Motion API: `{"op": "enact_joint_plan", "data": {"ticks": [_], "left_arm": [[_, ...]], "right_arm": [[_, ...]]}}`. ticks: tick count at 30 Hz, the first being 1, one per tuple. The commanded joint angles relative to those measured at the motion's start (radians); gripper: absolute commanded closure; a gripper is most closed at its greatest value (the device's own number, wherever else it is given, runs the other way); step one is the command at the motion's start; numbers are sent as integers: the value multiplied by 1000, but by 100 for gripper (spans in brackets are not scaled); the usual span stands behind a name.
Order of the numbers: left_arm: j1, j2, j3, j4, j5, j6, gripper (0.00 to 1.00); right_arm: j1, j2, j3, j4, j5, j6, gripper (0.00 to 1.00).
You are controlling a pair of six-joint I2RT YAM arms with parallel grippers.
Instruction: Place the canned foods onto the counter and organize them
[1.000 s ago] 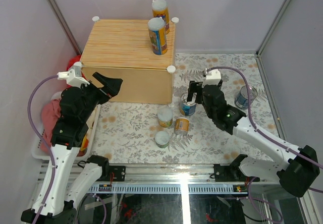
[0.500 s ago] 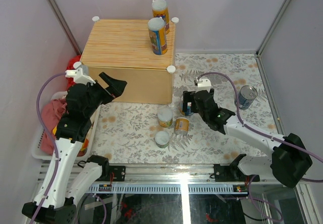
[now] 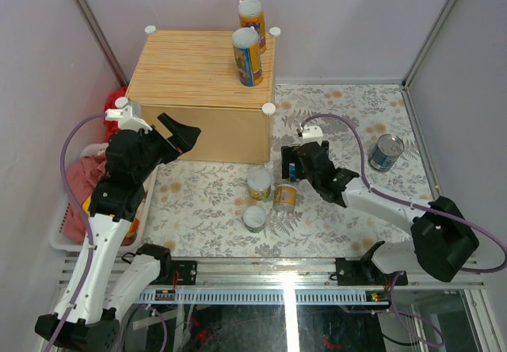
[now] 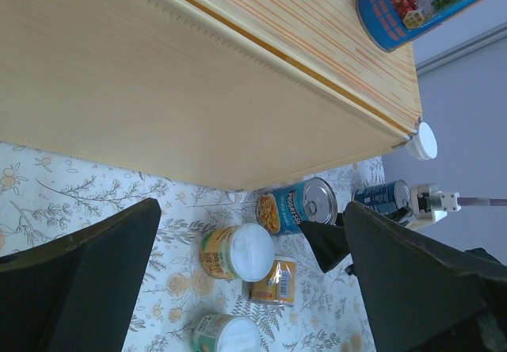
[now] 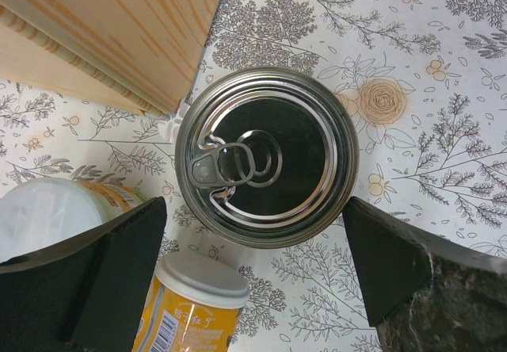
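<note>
Your right end effector, released, sits straight above the upright pull-tab can just beside the counter's near right corner, fingers flanking it: descend vertically.

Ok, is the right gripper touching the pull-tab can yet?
Cannot tell. The right wrist view shows the open right gripper straddling the pull-tab can, its fingertips meeting the rim only in the image; its height is unclear.

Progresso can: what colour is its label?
The Progresso can is mainly blue; left wrist view shows it best.
</note>
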Motion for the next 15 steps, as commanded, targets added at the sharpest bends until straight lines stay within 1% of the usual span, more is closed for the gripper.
{"op": "enact_joint_plan", "data": {"ticks": [1, 15], "left_arm": [[3, 1, -12, 65, 32, 19, 0], [3, 8, -25, 66, 31, 45, 0]], "right_arm": [[8, 22, 38, 66, 8, -21, 1], [7, 136, 63, 146, 82, -82, 1]]}}
